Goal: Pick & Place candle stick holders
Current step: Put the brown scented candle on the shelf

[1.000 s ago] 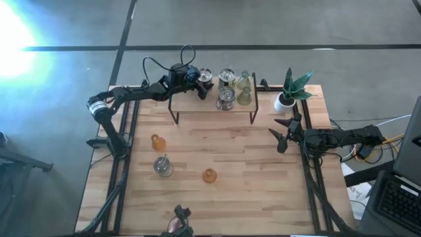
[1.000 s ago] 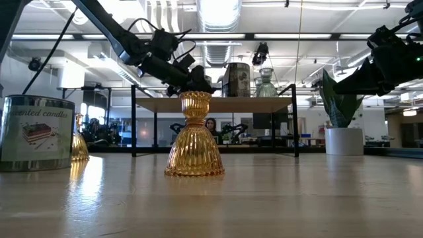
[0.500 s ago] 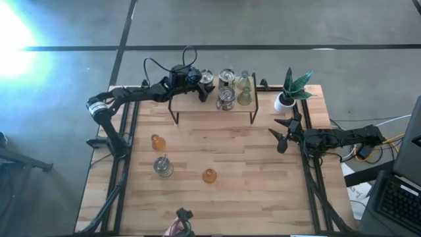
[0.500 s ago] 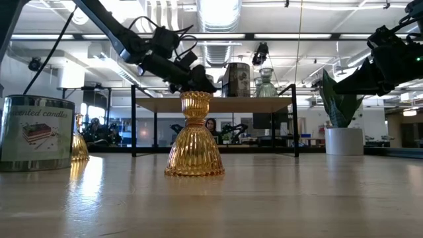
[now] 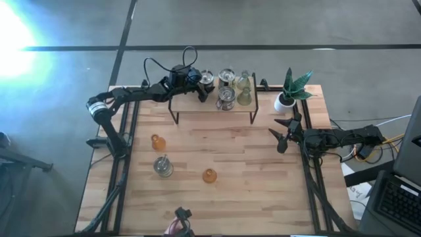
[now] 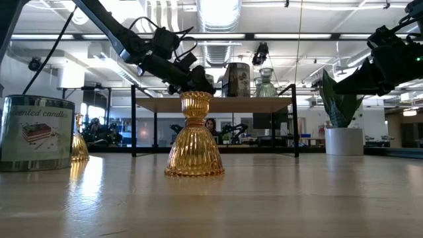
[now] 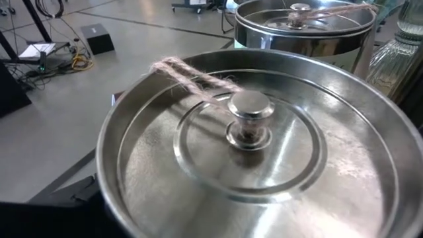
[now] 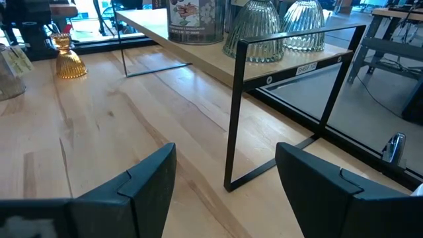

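My left gripper (image 5: 194, 78) is at the far left end of the black-framed wooden shelf (image 5: 212, 108), against a silver lidded tin (image 5: 206, 78) that fills the left wrist view (image 7: 251, 152). Two more tins (image 5: 227, 78) (image 5: 225, 99) and two pale green glass holders (image 5: 245, 79) (image 5: 245, 97) stand on the shelf. Two orange holders (image 5: 158, 141) (image 5: 208, 175) and a silvery tin (image 5: 162, 166) stand on their bases on the table. My right gripper (image 5: 283, 135) is open and empty at the table's right side. My left gripper has the silver tin between its fingers, coming from the table's left and slanting down. One dark finger (image 7: 69, 198) shows against the tin's side wall (image 7: 109, 178). The tin hides the other finger. I cannot tell whether the tin's base rests on the shelf.
A green plant in a white pot (image 5: 287, 92) stands at the far right corner beside the shelf. The shelf's thin black legs (image 8: 234, 112) stand in front of my right gripper. A small dark device (image 5: 179, 220) sits at the table's near edge. Bare wood lies between shelf and holders.
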